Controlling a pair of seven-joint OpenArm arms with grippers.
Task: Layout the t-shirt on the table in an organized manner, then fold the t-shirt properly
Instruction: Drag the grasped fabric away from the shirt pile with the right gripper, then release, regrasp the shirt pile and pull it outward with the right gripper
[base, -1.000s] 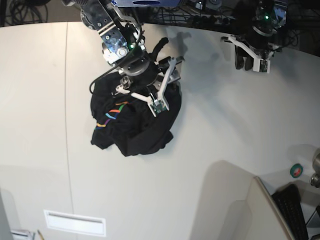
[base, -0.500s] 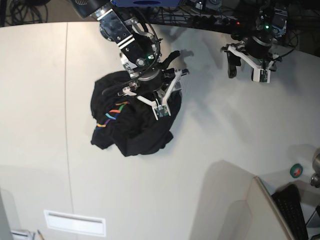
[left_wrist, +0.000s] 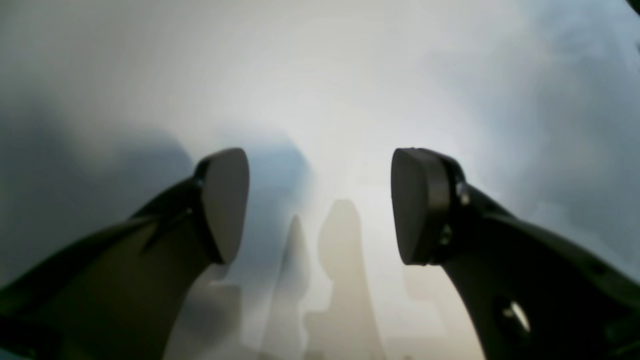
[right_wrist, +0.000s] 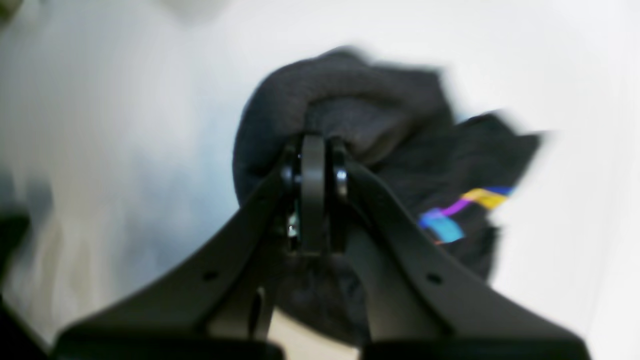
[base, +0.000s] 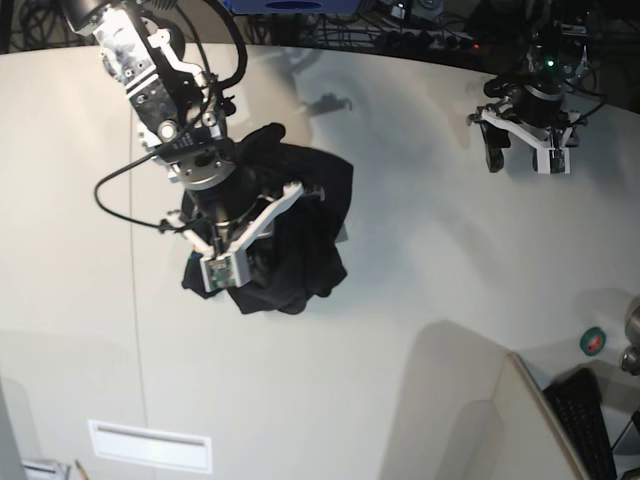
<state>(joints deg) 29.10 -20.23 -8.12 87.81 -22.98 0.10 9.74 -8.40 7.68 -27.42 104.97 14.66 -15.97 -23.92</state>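
Observation:
The black t-shirt (base: 310, 240) lies bunched on the off-white table (base: 450, 260), left of centre in the base view. My right gripper (base: 245, 225) hangs over its left part. In the right wrist view that gripper (right_wrist: 312, 145) is shut empty above the t-shirt (right_wrist: 350, 110), and a strip of the rainbow print (right_wrist: 460, 207) shows to the right of the jaws. My left gripper (base: 505, 150) is far off at the table's back right. In the left wrist view it (left_wrist: 320, 205) stands open over the bare table (left_wrist: 320, 75).
A thin seam line (base: 135, 250) runs down the table's left side. A white rectangular plate (base: 150, 445) lies near the front left. A slanted panel (base: 480, 420), a keyboard (base: 585, 420) and a small green-and-red disc (base: 592, 341) are at the front right. Cables run along the back edge.
My right gripper has shut above the t-shirt and its arm has swung left. The left gripper opened and drifted slightly right.

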